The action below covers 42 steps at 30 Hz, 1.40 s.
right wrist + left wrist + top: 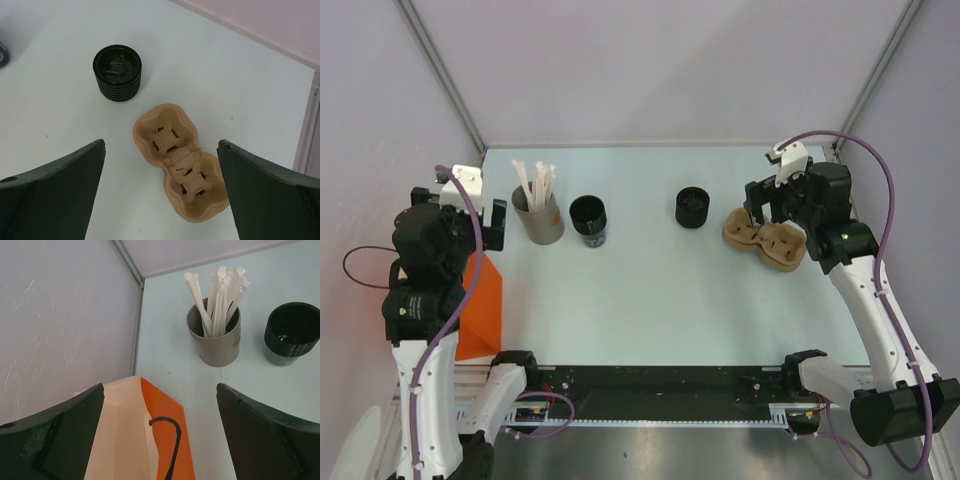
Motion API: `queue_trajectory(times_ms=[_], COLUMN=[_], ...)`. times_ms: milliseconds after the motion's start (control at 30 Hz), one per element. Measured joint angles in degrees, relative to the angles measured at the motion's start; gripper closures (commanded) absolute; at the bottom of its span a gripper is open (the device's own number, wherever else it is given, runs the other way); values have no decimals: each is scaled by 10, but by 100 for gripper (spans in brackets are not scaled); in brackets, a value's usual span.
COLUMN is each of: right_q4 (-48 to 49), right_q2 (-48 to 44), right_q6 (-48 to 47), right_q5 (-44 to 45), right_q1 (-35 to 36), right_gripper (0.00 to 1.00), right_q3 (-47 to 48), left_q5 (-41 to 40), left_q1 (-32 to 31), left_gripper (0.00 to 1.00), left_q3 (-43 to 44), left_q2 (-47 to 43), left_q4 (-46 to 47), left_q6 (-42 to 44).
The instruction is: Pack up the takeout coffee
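Tabletop (660, 300): coffee (692, 208) left of right gripper (770, 214).

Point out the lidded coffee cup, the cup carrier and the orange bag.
lidded coffee cup (117, 65): right wrist view, lid centre.
cup carrier (182, 160): right wrist view, middle bridge.
orange bag (162, 402): left wrist view, orange side.

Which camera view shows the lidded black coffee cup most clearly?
The right wrist view: the lidded cup is large, its lid and ribbed wall plain. The top external view shows the lidded cup small, left of the cardboard carrier. The left wrist view does not show it.
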Motion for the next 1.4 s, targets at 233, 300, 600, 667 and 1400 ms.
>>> queue_trajectory(times_ms=[233, 300, 600, 667, 1400], right_q4=[8, 10, 13, 13, 17], right_q2=[0, 0, 2, 2, 3], right_q6=[-11, -12, -14, -14, -14], right_q5=[20, 21, 31, 32, 40], right_q1=[17, 20, 25, 25, 24], right_gripper=[0, 0, 0, 0, 0], right_q3=[-11, -14, -16, -16, -22], left_q5=[-14, -16, -20, -20, 184], left_q1=[0, 0, 0, 0, -14], left_gripper=[15, 23, 78, 98, 100], left_q3=[1, -5, -45, -50, 4], left_q2=[-25, -32, -37, -35, 18], left_q4=[-50, -57, -66, -64, -62], left_q6=[12, 16, 32, 34, 60])
